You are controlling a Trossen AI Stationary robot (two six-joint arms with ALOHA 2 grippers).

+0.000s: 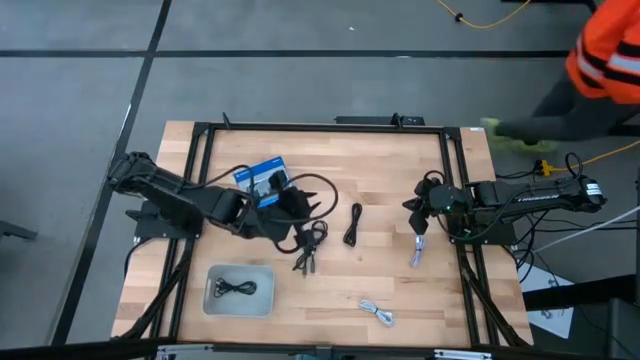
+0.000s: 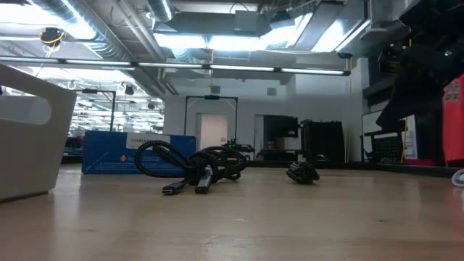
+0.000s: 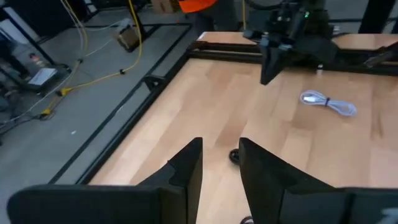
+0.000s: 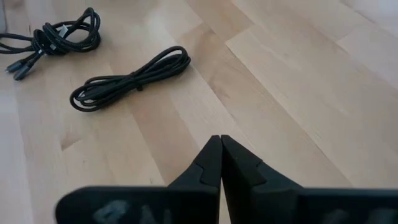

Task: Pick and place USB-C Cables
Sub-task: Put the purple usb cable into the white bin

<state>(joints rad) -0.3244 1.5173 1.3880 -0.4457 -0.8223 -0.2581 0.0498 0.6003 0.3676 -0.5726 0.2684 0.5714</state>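
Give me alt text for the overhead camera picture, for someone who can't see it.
Seen from above, a wooden table carries two dark robot arms: the left gripper hovers well above a tangled black cable, while the right gripper waits shut near a white cable. Another black cable lies mid-table, one sits in a grey tray, and a second white cable lies at the near edge.

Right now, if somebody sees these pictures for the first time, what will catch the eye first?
Probably the two dark arms reaching in from opposite sides of the wooden table, the left gripper well above a tangled black cable near the middle. Next, the grey tray at the front left holding one black cable, and the blue box behind.
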